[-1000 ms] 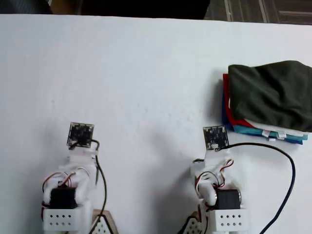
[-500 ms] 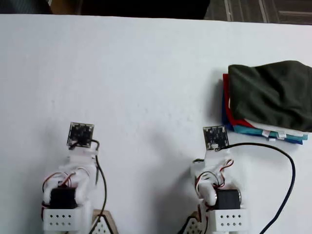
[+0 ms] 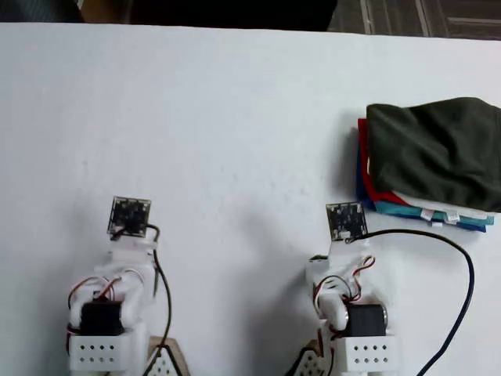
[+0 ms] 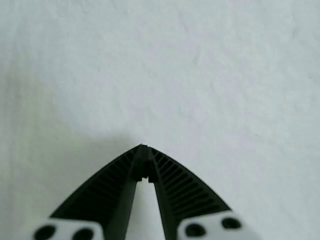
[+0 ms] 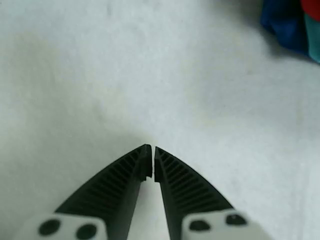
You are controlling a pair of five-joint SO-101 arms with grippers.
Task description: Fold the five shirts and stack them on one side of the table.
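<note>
A stack of folded shirts (image 3: 427, 160) lies at the right edge of the white table (image 3: 219, 117), with a dark green shirt (image 3: 438, 149) on top and red, blue, white and teal layers under it. A blue and teal corner of the stack (image 5: 292, 25) appears in the right wrist view. Both arms are folded back at the near edge. My left gripper (image 4: 143, 148) is shut over bare table with nothing in it. My right gripper (image 5: 151, 150) is shut too, holding nothing, a short way in front of the stack.
The left arm's base (image 3: 109, 313) and the right arm's base (image 3: 352, 321) sit at the near table edge. A black cable (image 3: 462, 266) loops from the right arm across the table just in front of the shirts.
</note>
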